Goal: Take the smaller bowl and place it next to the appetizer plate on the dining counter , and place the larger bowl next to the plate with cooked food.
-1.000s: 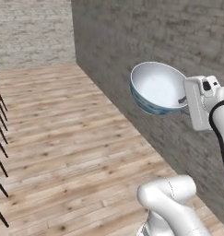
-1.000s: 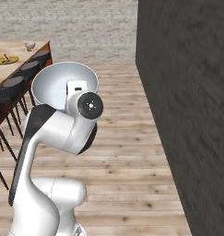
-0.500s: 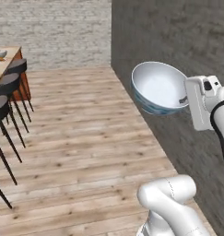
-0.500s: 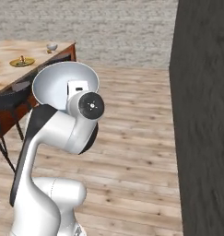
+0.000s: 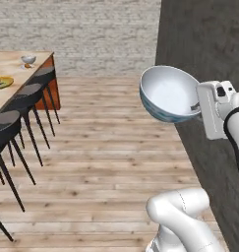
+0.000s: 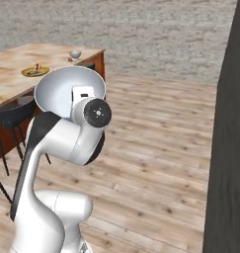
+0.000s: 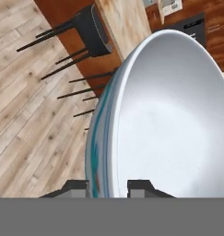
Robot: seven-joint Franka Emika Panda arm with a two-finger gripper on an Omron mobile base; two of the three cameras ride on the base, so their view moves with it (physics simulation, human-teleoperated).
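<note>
The gripper (image 7: 108,186) is clamped on the rim of the larger bowl (image 5: 169,93), one finger inside the wall and one outside against the blue-teal pattern. The bowl hangs in the air beside the arm, tilted somewhat with its opening still facing up, well above the plank floor.

Handling judgement: the bowl looks rigid, glazed and breakable. A rim pinch on a smooth wall may slip or let the bowl swing, so transport calls for slow motion and a level set-down. The rim is the only practical grasp point; the body is too wide for the jaws.

Beyond the bowl, black stools (image 5: 13,123) line the dining counter (image 6: 13,79). On the counter sits the plate with cooked food (image 6: 35,71), and farther along, near the far end, the smaller bowl (image 6: 75,54). The larger bowl is well apart from the plate.
</note>
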